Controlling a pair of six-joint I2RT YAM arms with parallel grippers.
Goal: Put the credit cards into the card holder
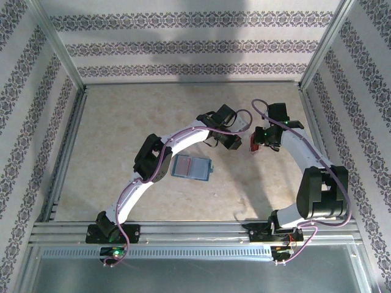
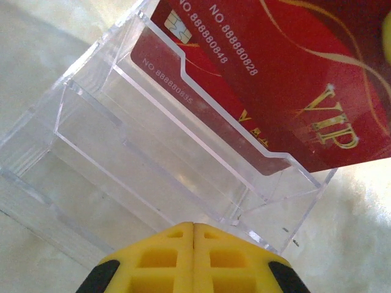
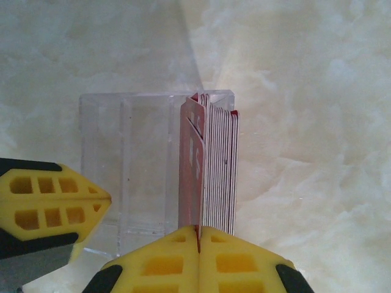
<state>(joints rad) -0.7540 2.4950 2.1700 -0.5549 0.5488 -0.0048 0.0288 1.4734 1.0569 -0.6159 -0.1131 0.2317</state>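
Observation:
The card holder (image 1: pixel 191 166), a teal-blue wallet, lies open and flat on the table near the left arm's elbow; its left half looks reddish. Several red credit cards (image 3: pixel 221 159) stand on edge in a clear plastic stand (image 3: pixel 122 165). In the left wrist view the red cards (image 2: pixel 293 79) show gold "VIP" lettering. My right gripper (image 3: pixel 200 231) is shut on the near edge of the front red card (image 3: pixel 190 171). Just left of the clear stand (image 2: pixel 153 152), my left gripper (image 2: pixel 194 227) is shut with nothing between its fingers.
Both grippers meet over the table's middle right, the left gripper (image 1: pixel 231 141) close beside the right gripper (image 1: pixel 256 146). Both left fingers show beside the stand. Patterned walls and metal rails (image 1: pixel 183 232) enclose the table.

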